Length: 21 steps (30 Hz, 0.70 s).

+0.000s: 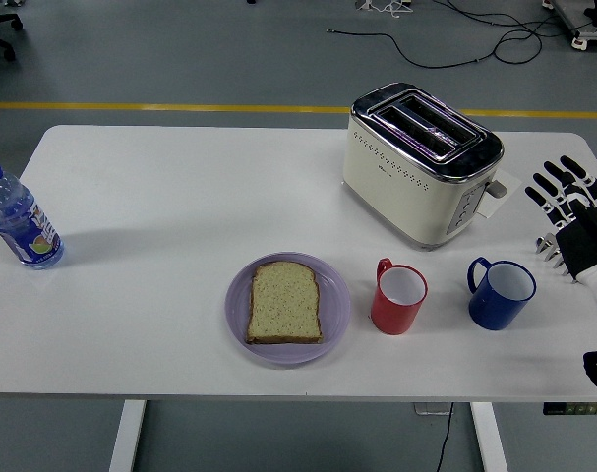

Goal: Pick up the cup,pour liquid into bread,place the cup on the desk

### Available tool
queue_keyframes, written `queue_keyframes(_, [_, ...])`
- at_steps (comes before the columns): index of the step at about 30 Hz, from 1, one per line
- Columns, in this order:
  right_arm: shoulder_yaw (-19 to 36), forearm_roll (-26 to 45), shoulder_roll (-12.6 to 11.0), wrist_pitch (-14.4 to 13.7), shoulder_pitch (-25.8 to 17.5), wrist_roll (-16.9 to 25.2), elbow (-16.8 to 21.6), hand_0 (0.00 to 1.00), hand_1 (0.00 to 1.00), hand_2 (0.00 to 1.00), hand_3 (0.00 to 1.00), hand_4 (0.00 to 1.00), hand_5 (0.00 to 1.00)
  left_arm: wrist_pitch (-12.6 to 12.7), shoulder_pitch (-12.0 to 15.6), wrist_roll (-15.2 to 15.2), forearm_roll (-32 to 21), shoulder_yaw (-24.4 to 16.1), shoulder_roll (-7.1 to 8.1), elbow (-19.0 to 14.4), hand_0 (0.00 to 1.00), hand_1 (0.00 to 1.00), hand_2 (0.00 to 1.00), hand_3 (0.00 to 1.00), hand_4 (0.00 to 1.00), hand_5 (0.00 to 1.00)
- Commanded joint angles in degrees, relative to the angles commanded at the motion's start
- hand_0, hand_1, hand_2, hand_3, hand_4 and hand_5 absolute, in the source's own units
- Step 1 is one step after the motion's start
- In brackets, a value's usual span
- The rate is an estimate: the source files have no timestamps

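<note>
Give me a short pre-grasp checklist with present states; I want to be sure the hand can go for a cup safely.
1. Right hand open, holding nothing: ok.
2. Blue cup upright, nearest that hand: ok.
3. Path from hand to blue cup free of other things: no, a metal rack stands under the hand, beside the cup.
4. Red cup apart from the blue cup: ok.
5. Bread lying flat on the purple plate: ok.
6. Liquid in either cup: cannot tell.

A single head camera sits high on the robot's side, looking forward and down. The white table (180, 187) fills most of the frame, near edge along the bottom, grey floor with a yellow line (160, 106) beyond. It seems fairly distant; no second view overlaps it.
</note>
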Motion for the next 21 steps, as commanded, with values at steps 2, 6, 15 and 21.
queue_keyframes(2, [0.60, -0.36, 0.05, 0.02, 0.05, 0.12, -0.80, 0.739, 0.656, 0.670, 0.609, 0.572, 0.149, 0.01, 0.02, -0.01, 0.04, -0.09, 0.00, 0.01, 0.635, 0.644, 0.656, 0.509, 0.236, 0.847])
queue_keyframes(6, [2.86, -1.26, 0.05, 0.57, 0.21, 0.21, -4.87, 0.732, 0.650, 0.667, 0.605, 0.575, 0.154, 0.00, 0.07, 0.00, 0.10, -0.27, 0.00, 0.01, 0.635, 0.643, 0.656, 0.509, 0.236, 0.847])
queue_keyframes(15, [5.11, -3.36, 1.87, 1.41, -0.83, -0.62, -6.75, 0.729, 0.648, 0.664, 0.604, 0.576, 0.153, 0.00, 0.28, 0.02, 0.15, -0.35, 0.00, 0.00, 0.635, 0.643, 0.656, 0.510, 0.236, 0.846])
queue_keyframes(21, [5.65, -4.31, 3.36, 1.56, -1.93, -0.73, -6.29, 0.719, 0.635, 0.656, 0.601, 0.576, 0.149, -0.03, 0.58, 0.04, 0.13, -0.28, 0.00, 0.01, 0.634, 0.644, 0.657, 0.509, 0.237, 0.847])
